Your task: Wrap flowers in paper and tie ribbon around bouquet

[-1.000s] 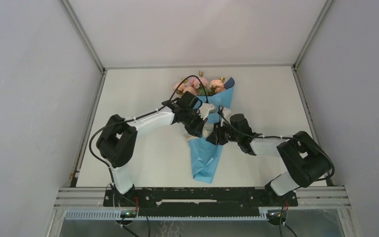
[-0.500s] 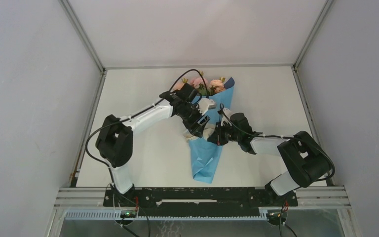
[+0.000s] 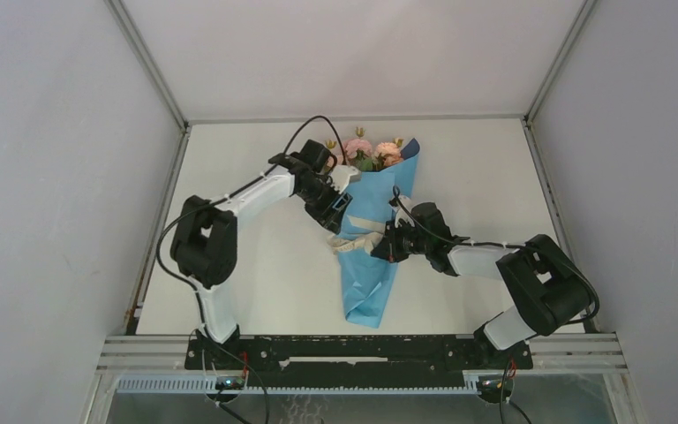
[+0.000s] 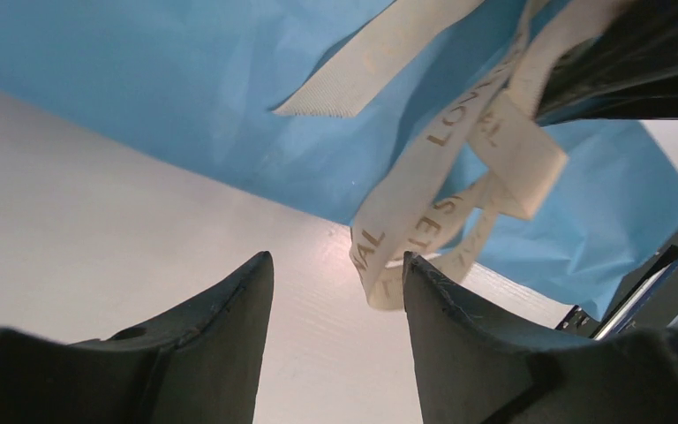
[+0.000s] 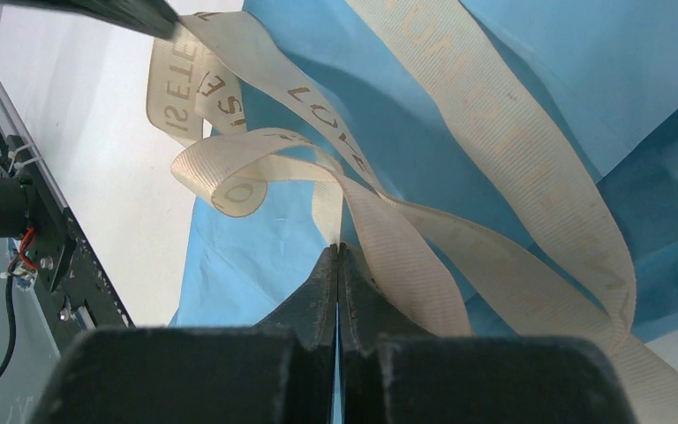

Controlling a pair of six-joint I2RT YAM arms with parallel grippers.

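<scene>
Two arms meet over the middle of a white table (image 3: 274,283), where the long cone-shaped bouquet (image 3: 371,274) of light blue paper (image 4: 168,79) lies with its narrow end toward the bases and its pale pink and cream flowers (image 3: 372,151) at the far end. The left gripper (image 4: 335,261) hangs with its jaws apart and nothing between them, above bare table just beside the cone's left edge. The right gripper (image 5: 337,256) is pinched tight on a strand of the narrow cream-beige ribbon (image 5: 512,150), which lies in loose printed loops across the cone's waist. No knot looks formed, so the step in hand is likely tying. Done well, the right holds its strand taut while the left takes the loop nearest its fingertips, grips close to the crossing and pulls outward, level with the table, cinching the paper without tearing or rolling it.
</scene>
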